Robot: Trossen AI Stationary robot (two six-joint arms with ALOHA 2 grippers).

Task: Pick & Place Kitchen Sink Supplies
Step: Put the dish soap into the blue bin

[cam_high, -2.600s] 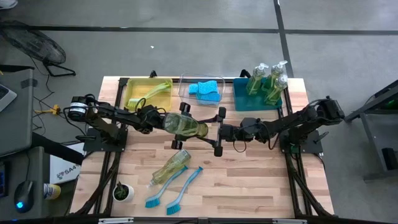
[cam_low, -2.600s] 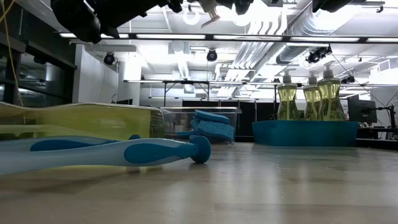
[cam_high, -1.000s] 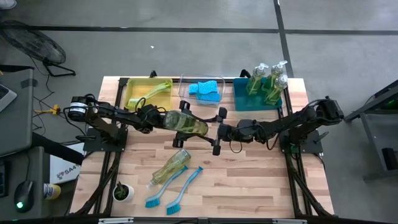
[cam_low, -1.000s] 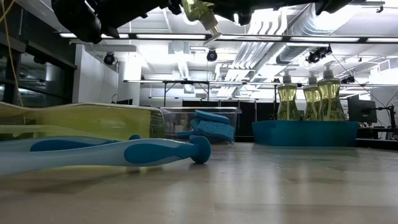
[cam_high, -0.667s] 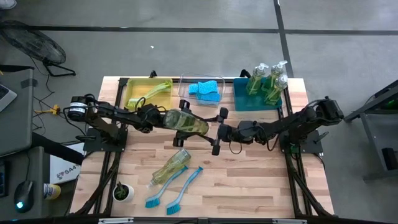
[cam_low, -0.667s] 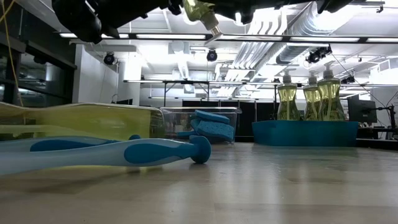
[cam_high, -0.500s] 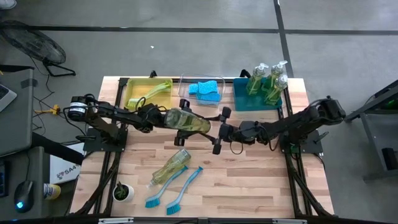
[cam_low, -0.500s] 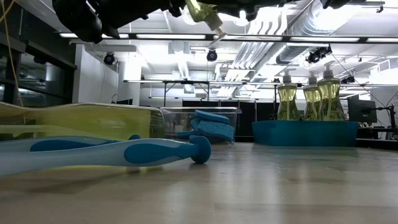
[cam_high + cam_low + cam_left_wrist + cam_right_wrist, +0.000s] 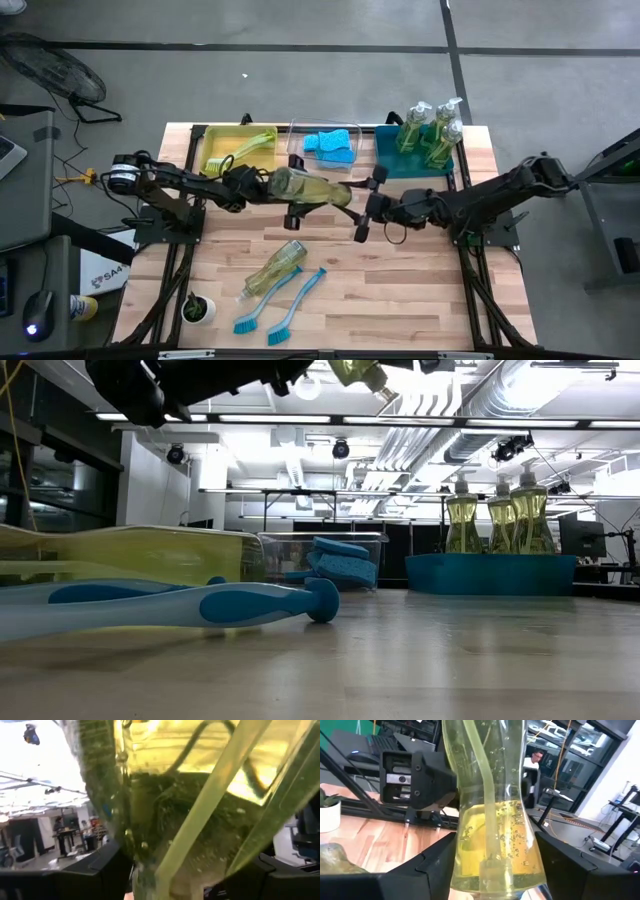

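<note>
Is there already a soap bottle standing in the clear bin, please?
No, the clear bin holds only light-blue sponges; three soap bottles stand in the teal bin.

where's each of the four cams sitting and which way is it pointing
High: overhead, straight down on the table; both arms, left gripper and right gripper on the soap bottle.
Low: table height, level across; arm parts overhead.
Left wrist: on the left arm, hard against the bottle; own fingers.
Right wrist: on the right arm, facing the left gripper; own fingers.
All four show that bottle.
</note>
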